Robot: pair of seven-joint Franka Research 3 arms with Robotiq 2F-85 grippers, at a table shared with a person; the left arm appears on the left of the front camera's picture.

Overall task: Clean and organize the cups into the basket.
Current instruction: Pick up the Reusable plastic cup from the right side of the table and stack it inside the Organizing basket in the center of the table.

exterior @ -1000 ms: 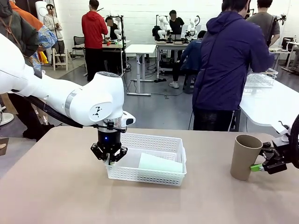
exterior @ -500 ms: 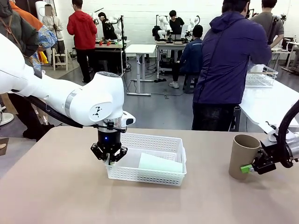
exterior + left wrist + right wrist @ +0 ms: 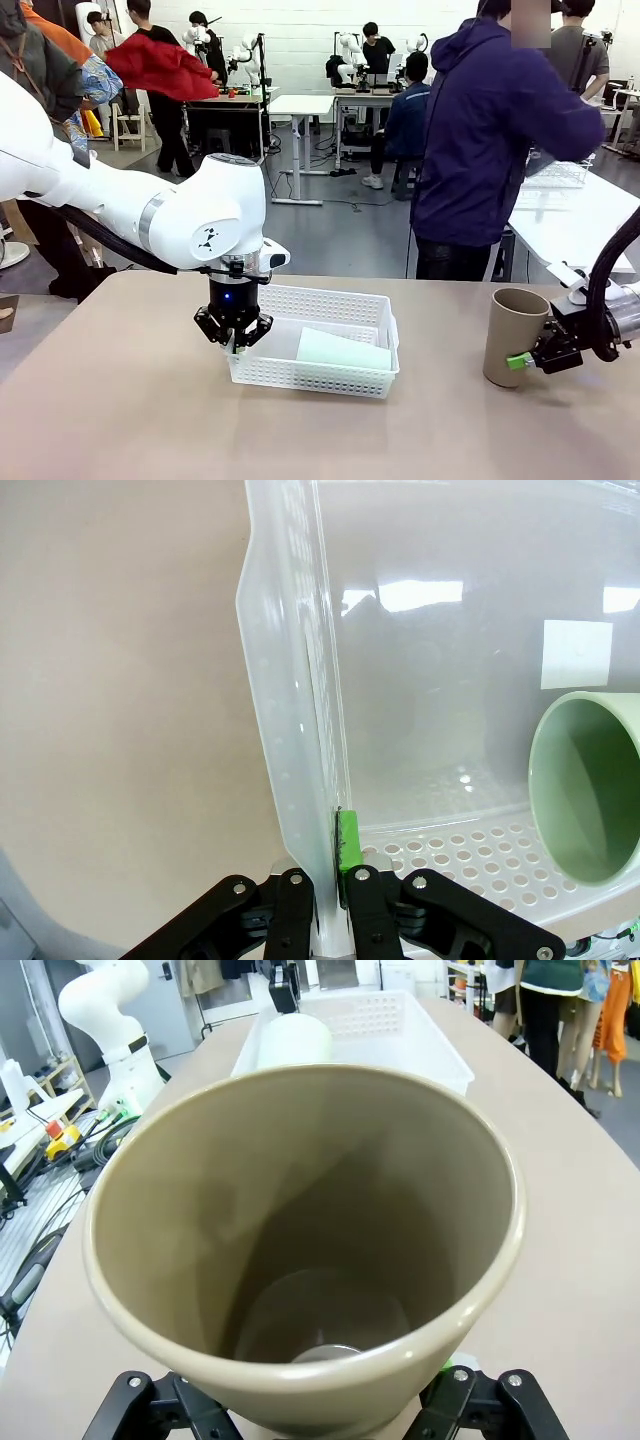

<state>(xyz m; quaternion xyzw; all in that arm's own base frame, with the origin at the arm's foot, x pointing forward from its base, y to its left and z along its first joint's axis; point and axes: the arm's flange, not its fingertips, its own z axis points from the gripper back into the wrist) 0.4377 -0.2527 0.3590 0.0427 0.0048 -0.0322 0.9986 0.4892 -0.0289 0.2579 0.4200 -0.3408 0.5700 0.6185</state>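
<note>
A white lattice basket (image 3: 318, 372) sits mid-table. My left gripper (image 3: 233, 338) is shut on its left wall; in the left wrist view the gripper (image 3: 325, 875) pinches the wall (image 3: 290, 680) between its pads. Inside the basket a pale mint cup (image 3: 342, 350) lies on its side, its open mouth (image 3: 590, 780) facing my left wrist. At the right a brown cup (image 3: 515, 335) stands upright. My right gripper (image 3: 528, 358) is shut on it near its base. In the right wrist view the brown cup (image 3: 300, 1240) looms large between the fingers of the gripper (image 3: 315, 1410).
A person in a dark blue jacket (image 3: 490, 140) stands with their back turned beyond the table's far edge. A second white table (image 3: 580, 220) with a wire basket (image 3: 555, 172) stands at the back right. Bare tabletop (image 3: 300, 440) stretches along the front.
My right gripper has closed on the brown cup and shifted it a little to the left. The left arm and the basket have not moved.
</note>
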